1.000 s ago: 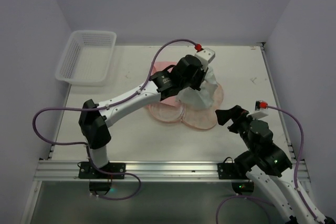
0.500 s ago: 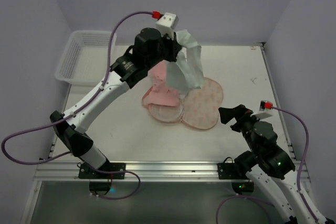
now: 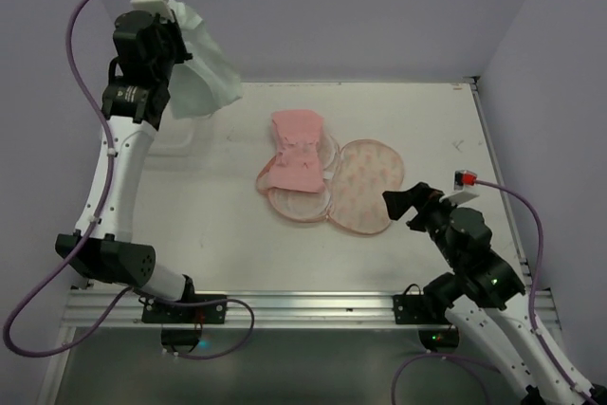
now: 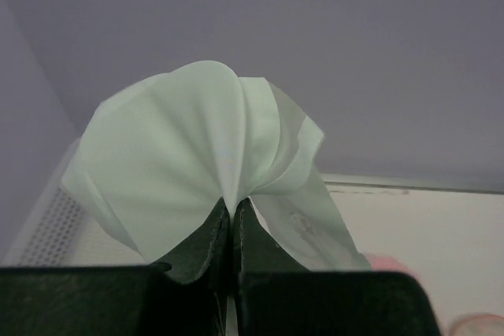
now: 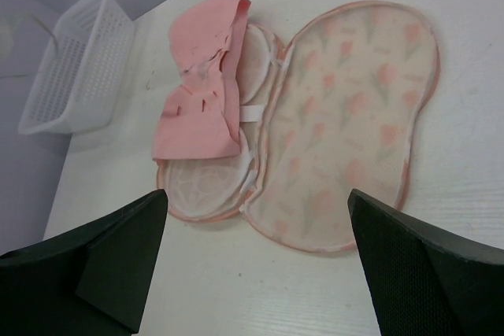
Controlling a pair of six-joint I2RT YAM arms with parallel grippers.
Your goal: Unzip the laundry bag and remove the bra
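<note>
So, my left gripper is way up in the air over the far-left corner of the desk, jaws pinched tight together on a pale green cloth. In my left wrist view the cloth fans out above the fingertips. In the top view it hangs loose off the jaws, clear of the desk. It's floating above the white lattice basket that sits in that far-left corner, and it hides most of it from above.

My right gripper hovers toward the right side, by the right edge of the laundry bag. Its jaws are spread as wide as they go, with nothing in them. It's aimed at the bag and sits just short of the bag's right rim, not touching.

The laundry bag is around the middle of the desk, unzipped and splayed flat into 2 halves like a butterfly. The right half shows its printed face with pink trim all round, and the left half shows pale mesh. The bra lies crumpled on top of that left half, out in the open, its far end poking toward the far edge. Neither gripper is touching it.
</note>
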